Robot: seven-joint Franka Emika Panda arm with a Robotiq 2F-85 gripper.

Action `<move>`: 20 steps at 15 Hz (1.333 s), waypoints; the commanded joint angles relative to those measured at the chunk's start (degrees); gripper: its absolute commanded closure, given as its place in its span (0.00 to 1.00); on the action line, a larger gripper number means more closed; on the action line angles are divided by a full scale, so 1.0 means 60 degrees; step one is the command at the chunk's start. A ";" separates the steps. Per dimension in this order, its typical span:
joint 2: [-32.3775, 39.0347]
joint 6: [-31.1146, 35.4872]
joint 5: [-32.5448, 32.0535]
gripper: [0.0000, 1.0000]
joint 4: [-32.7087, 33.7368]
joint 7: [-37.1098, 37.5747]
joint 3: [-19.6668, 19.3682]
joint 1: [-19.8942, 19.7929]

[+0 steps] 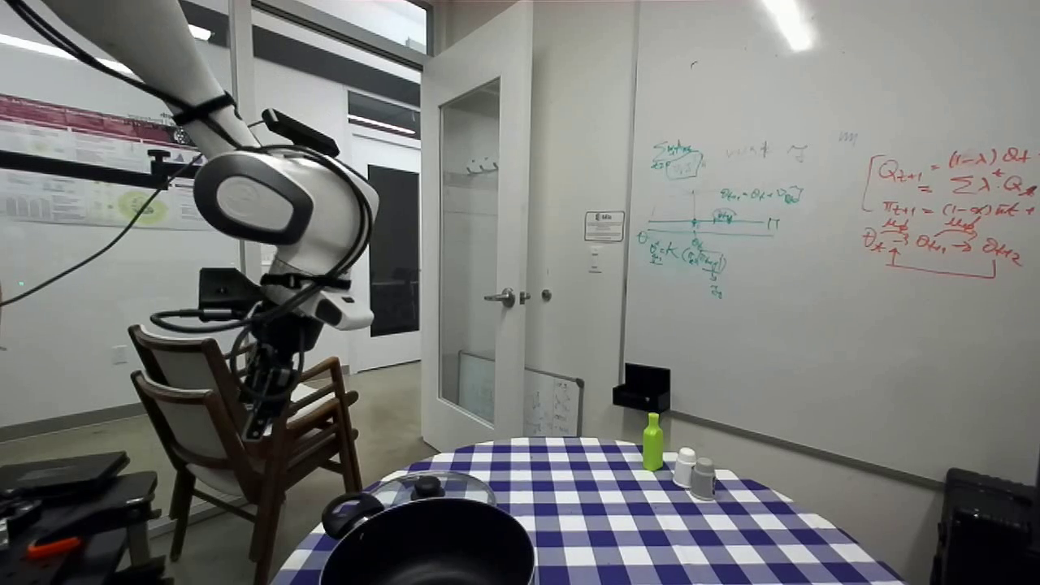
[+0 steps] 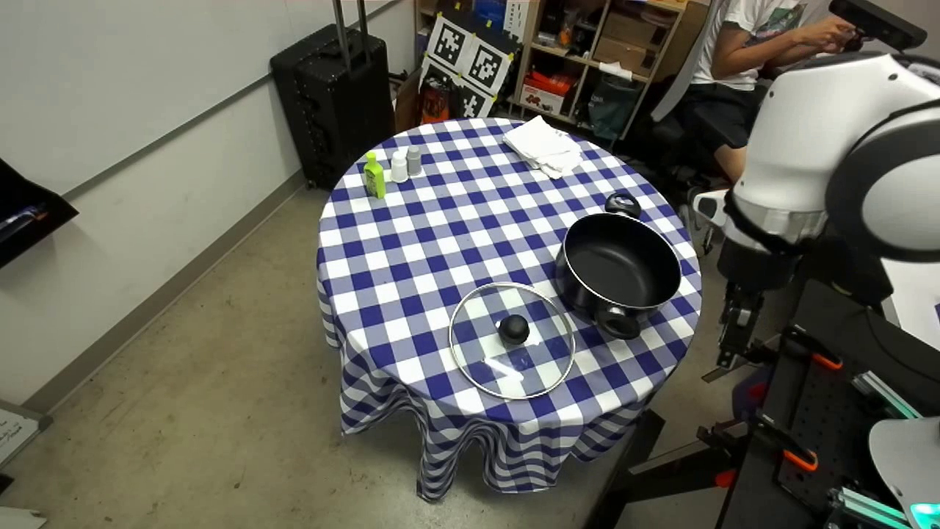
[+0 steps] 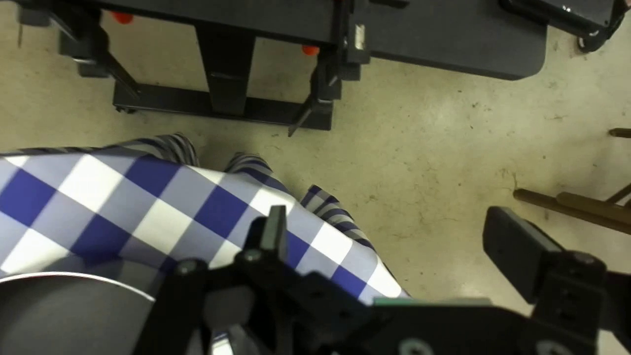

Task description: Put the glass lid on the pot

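Note:
The glass lid (image 2: 536, 356) lies flat on the checked table, dark knob (image 2: 513, 330) up, beside the pot. The lid also shows behind the pot in an exterior view (image 1: 467, 487). The black pot (image 2: 620, 261) stands upright and uncovered near the table edge on the arm's side, and shows in an exterior view (image 1: 439, 544). Part of the pot shows at the lower left of the wrist view (image 3: 74, 315); the lid is out of that view. My gripper (image 3: 387, 214) is open, holding nothing. It hangs off the table's edge in both exterior views (image 1: 256, 426) (image 2: 727, 358), apart from pot and lid.
On the table (image 2: 455, 242) stand a green bottle (image 2: 374, 176), a white shaker (image 2: 399, 167) and a grey shaker (image 2: 413, 161). A folded white cloth (image 2: 543, 147) lies at the far edge. Wooden chairs (image 1: 244, 431) stand behind the gripper. A black bench (image 2: 830, 411) with clamps is beside the table.

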 commanded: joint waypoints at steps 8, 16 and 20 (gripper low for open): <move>0.3062 0.5313 0.1274 0.00 0.0698 0.2163 0.2593 0.1697; 0.5797 0.4719 -0.1732 0.00 0.4268 0.3706 0.1274 0.2291; 0.6982 0.4192 -0.1949 0.00 0.6164 0.3832 0.0735 0.2273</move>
